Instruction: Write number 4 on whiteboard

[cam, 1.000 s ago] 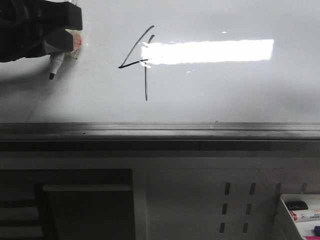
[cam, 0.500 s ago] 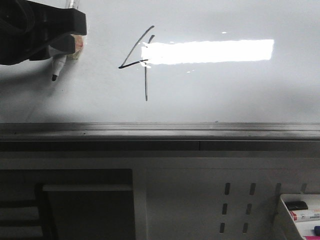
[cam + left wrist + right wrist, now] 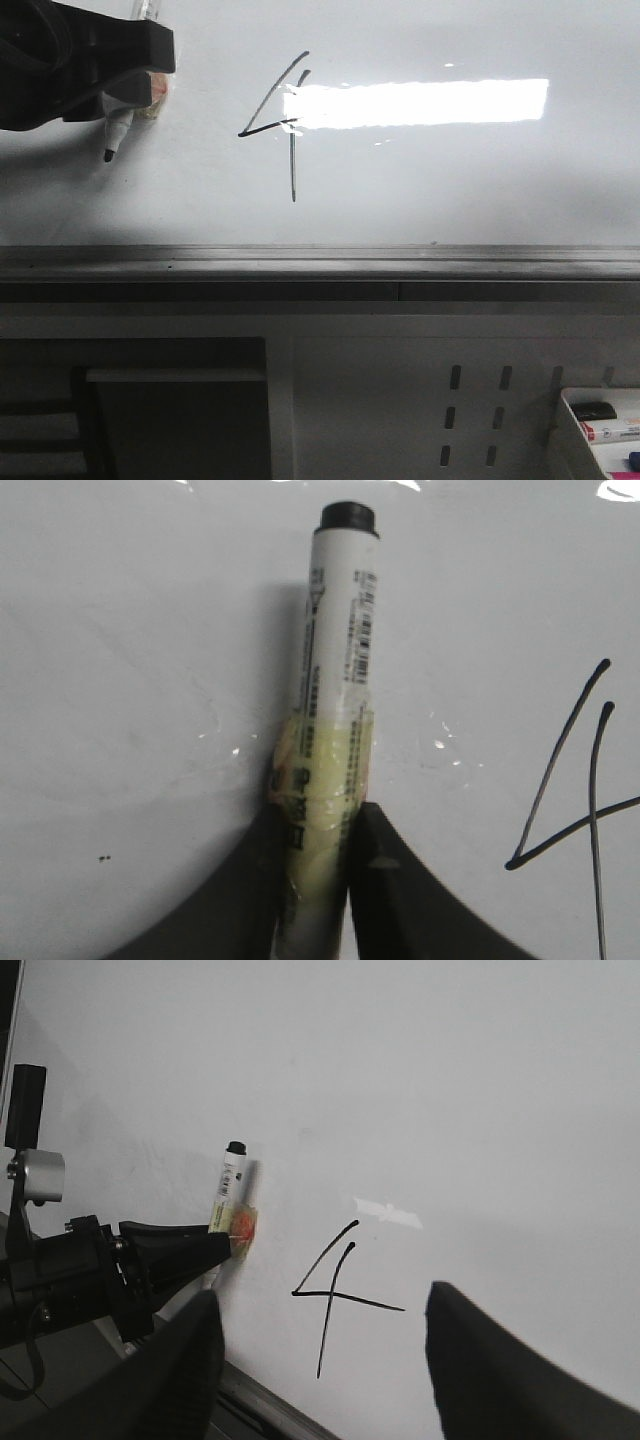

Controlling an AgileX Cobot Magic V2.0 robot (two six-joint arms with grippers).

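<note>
The number 4 (image 3: 292, 160) stands in thin black strokes on the whiteboard (image 3: 450, 190), partly under a bright rectangular reflection. My left gripper (image 3: 135, 88) is at the upper left, shut on a white marker (image 3: 118, 125) wrapped in yellowish tape. The marker's black tip points down, well left of the digit. In the left wrist view the fingers (image 3: 400, 900) clamp the marker (image 3: 340, 630), and the number 4 (image 3: 597, 810) shows at one side. My right gripper (image 3: 322, 1295) hangs open in front of the board, framing the number 4 (image 3: 333, 1305), with the left gripper (image 3: 180, 1245) beside it.
A grey metal rail (image 3: 320, 262) runs along the board's bottom edge. Below it is a grey perforated panel (image 3: 480, 400), with a tray of markers (image 3: 600, 420) at the lower right. A dark recess (image 3: 170, 420) sits at the lower left.
The left gripper and its marker have drifted slightly to the right along the board. The drawn 4 is unchanged.
</note>
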